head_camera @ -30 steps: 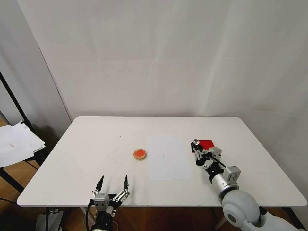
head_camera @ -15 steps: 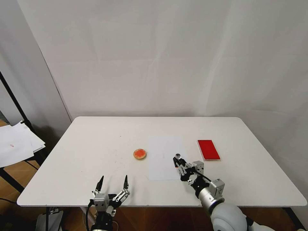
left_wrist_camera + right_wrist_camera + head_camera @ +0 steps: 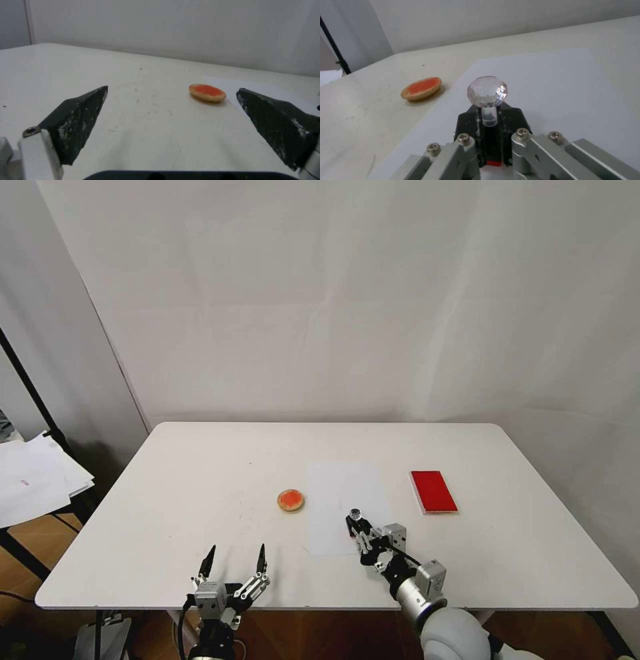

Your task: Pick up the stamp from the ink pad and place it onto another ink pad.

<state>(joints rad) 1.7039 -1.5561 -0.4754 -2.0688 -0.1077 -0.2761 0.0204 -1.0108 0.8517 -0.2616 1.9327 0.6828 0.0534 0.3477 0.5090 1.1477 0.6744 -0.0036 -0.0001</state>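
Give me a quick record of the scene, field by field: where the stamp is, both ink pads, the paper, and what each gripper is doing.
stamp: held upright in right gripper, above white paper sheet
red rectangular ink pad: bare, on table, robot's right of the sheet
round orange ink pad: bare, beside the sheet's left edge
left gripper: open, at table's near edge

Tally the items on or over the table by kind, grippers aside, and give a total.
Ink pads: 2, the red rectangular ink pad and the small round ink pad.
Stamps: 1, the stamp, held by the right gripper.
Paper sheets: 1, the paper sheet.
Total: 4.
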